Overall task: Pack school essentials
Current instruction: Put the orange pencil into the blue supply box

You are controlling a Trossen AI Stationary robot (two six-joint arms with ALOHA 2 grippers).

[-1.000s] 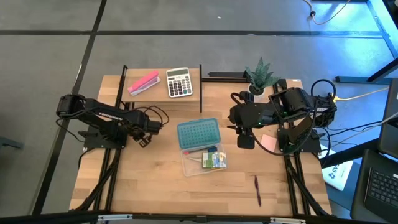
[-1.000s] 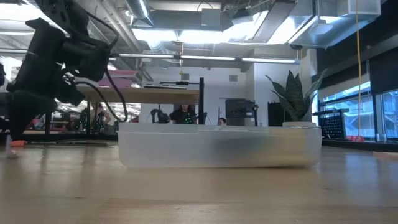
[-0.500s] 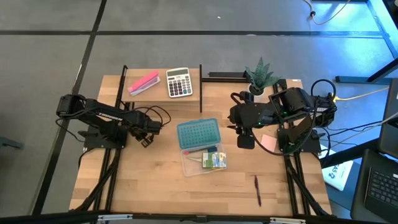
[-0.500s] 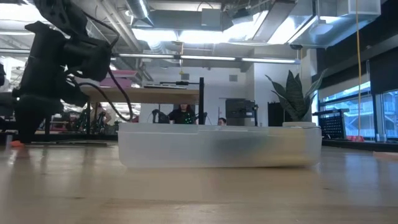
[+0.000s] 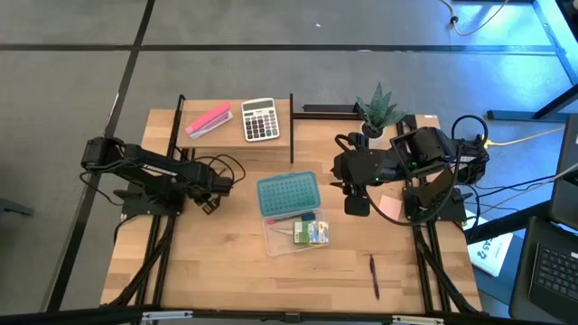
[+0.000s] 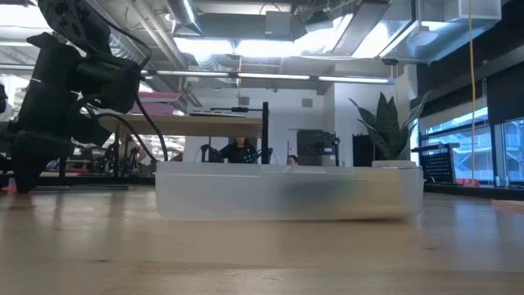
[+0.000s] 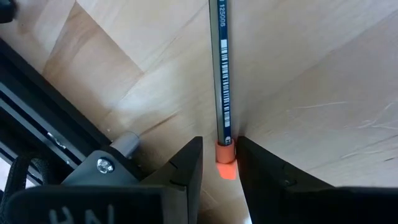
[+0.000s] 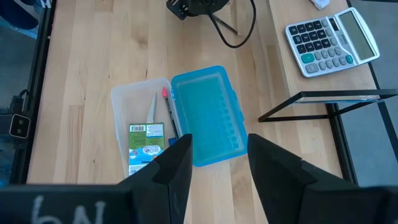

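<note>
So the left claw (image 7: pixel 217 163) is down low on the left side of the counter (image 5: pixel 217 280), and its fingers (image 7: pixel 186 165) sit either side of the pencil's (image 7: pixel 222 74) orange eraser end, looks like a pinch on that tip or right about to be one, there's barely any gap. The pencil's long axis runs straight out ahead of the claw, flat on the wood, so the claw has it by the very end and not the middle, which probably means it'll droop or swing once lifted. From up top the left claw (image 5: pixel 209 200) is well left of the box (image 5: pixel 293 236), which sits about mid-counter with its blue lid (image 5: pixel 288 193) flipped open on the far side. The crayon box (image 5: pixel 312 235) is already in the tray with a couple of thin things next to it, can't make out which. The left arm is clearly the one for the pencil; the path over to the box looks clear, just its own cable looping nearby. The right claw (image 5: pixel 357 206) hangs above the counter just right of the box, fingers (image 8: pixel 174 177) spread with nothing in them. The pen (image 5: pixel 374 275) lies alone near the front right, closer to that arm. Calculator (image 5: pixel 260 119) and pink block (image 5: pixel 209 120) sit on the back shelf, out of the way.
</note>
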